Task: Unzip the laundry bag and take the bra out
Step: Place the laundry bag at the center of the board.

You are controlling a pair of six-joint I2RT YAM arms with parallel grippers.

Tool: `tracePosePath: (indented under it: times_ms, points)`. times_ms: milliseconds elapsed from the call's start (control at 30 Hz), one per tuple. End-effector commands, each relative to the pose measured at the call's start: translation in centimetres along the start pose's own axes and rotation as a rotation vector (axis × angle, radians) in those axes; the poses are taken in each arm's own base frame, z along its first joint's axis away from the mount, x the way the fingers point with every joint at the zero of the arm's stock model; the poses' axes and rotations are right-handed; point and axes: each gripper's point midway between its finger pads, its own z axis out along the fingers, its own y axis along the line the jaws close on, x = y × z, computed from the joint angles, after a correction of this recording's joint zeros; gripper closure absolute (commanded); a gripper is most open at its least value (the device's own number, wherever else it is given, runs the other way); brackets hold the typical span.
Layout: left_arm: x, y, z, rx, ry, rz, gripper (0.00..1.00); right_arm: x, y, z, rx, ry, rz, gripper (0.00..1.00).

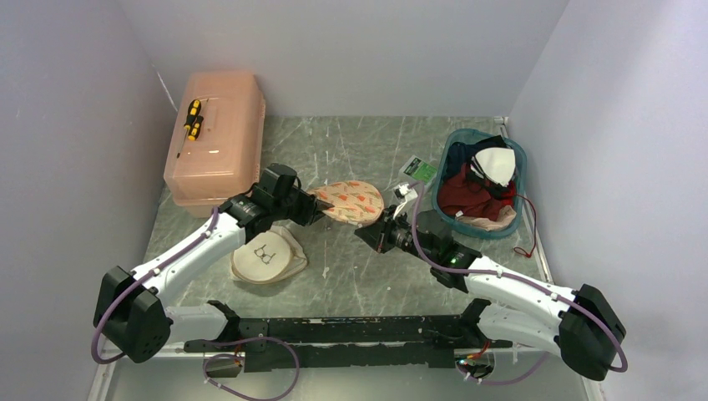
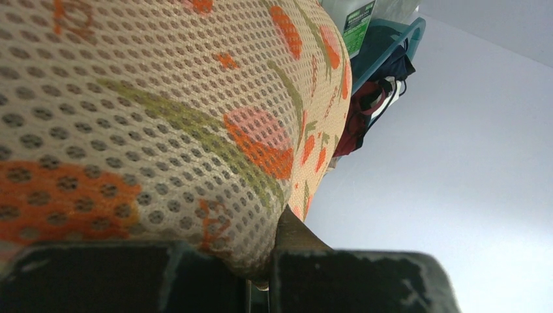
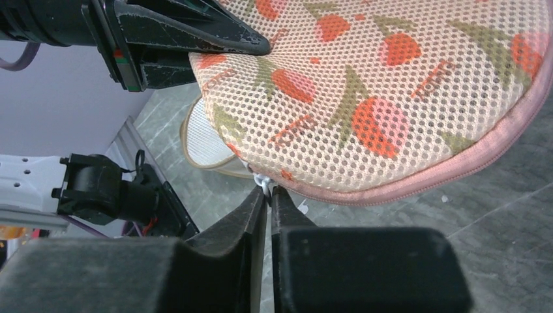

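Laundry bag [image 1: 267, 257] is held in left pincer [image 1: 321, 209], off the table.

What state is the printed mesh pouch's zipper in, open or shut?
Shut where visible: the pouch shows its pink zipper seam closed, with the right gripper pinching the pull.

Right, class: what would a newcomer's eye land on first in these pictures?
The printed mesh pouch, beige with orange-red fruit, is held off the table: the left end effector clamps one end and the right end effector pinches its pink zip edge. After that, the teal basket of clothes far right, the pink storage box far left with a yellow-and-black screwdriver on top, and the white round bag by the left arm.
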Motion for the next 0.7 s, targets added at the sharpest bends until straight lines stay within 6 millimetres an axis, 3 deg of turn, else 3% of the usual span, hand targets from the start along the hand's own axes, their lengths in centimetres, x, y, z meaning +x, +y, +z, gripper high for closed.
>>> tracePosePath:
  times_ms: [0, 33, 300, 667]
  points:
    - [0.4, -3.0, -1.6, 0.108, 0.014, 0.000, 0.97, -2.4, 1.7, -0.1, -0.066, -0.077, -0.029, 0.96]
    - [0.4, -3.0, -1.6, 0.108, 0.015, 0.000, 0.97, -2.4, 1.7, -0.2, -0.066, -0.078, -0.028, 1.00]
    - [0.5, -2.8, -1.4, 0.104, 0.018, 0.001, 0.97, -1.9, 0.4, -1.1, 0.001, -0.068, -0.042, 1.00]
    - [0.6, -2.8, -1.5, 0.110, 0.023, 0.015, 0.97, -1.3, -4.8, -2.5, 0.263, -0.096, -0.022, 1.00]
